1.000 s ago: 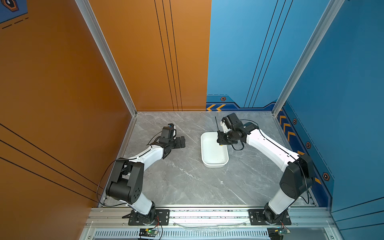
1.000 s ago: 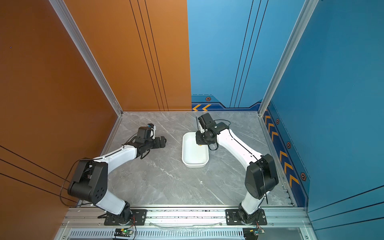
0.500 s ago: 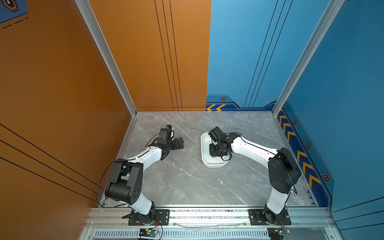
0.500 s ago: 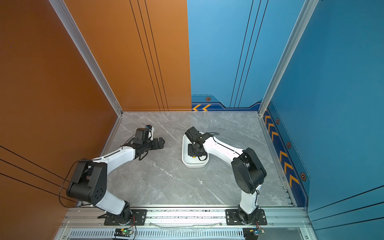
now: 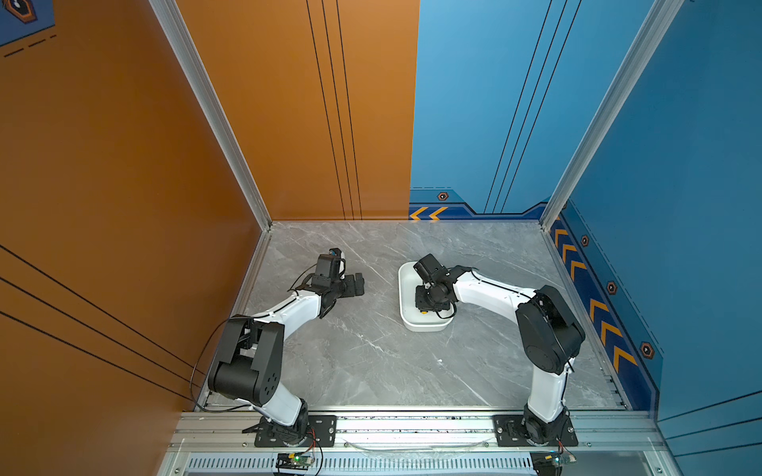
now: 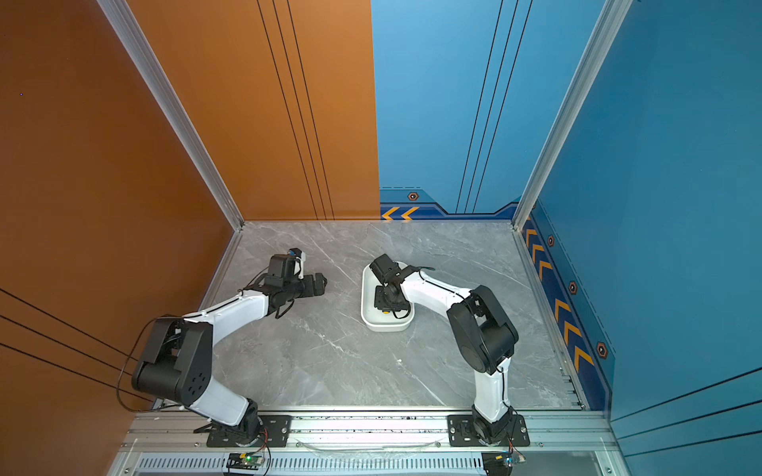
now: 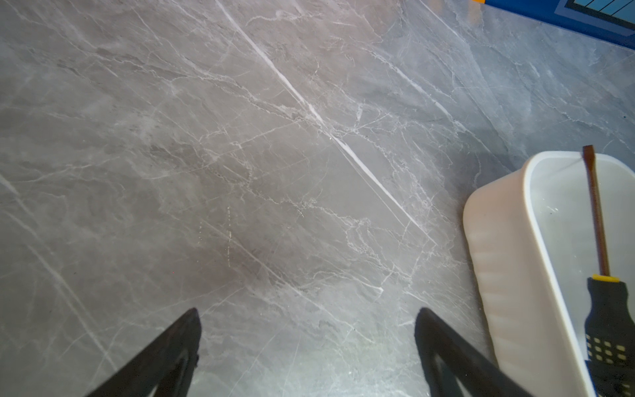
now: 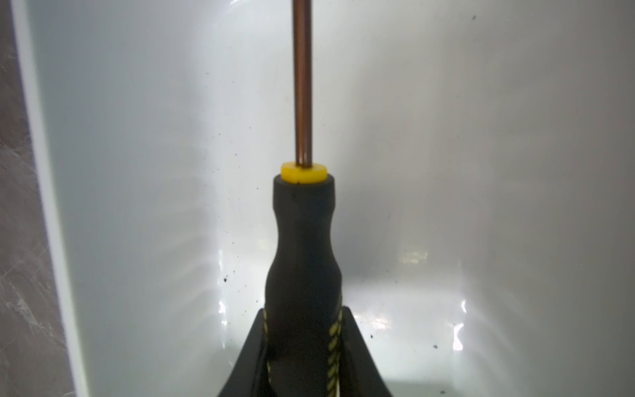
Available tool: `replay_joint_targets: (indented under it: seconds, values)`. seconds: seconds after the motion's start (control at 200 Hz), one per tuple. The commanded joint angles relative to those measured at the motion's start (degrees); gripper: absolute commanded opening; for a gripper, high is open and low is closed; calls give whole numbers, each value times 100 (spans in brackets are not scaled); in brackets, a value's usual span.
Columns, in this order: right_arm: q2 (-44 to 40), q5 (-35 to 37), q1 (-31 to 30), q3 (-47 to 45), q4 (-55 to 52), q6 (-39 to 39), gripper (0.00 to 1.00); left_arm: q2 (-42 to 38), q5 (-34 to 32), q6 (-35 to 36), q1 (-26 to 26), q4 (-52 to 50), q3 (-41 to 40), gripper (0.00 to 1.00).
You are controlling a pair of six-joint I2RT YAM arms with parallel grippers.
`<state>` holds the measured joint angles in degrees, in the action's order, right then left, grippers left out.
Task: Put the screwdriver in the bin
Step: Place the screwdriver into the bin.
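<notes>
Robot test cell, orange and blue wall panels (image 5: 288,123), marble-look tabletop (image 5: 371,362)

Screwdriver over the bin, held by the right gripper

The right gripper (image 8: 302,343) clasps the screwdriver (image 8: 302,247) inside the bin (image 8: 137,172); the left gripper (image 7: 305,343) hovers beside the bin, apart from it.

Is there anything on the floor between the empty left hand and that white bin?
Nothing: in both top views only bare grey marble table separates the open left hand from the bin.
</notes>
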<state>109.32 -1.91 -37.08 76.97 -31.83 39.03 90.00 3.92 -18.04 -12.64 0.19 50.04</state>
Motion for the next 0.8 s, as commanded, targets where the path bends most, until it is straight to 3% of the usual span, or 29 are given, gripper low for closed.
replay_joint_targets:
  seconds: [0.0,0.796]
  values:
    - [122,-66,49,-120,-16,80,4,-114,-23,-33,47,-38,-12,98]
    - [-415,269,-273,-413,-271,156,3,-52,-58,11,-10,-116,-47,98]
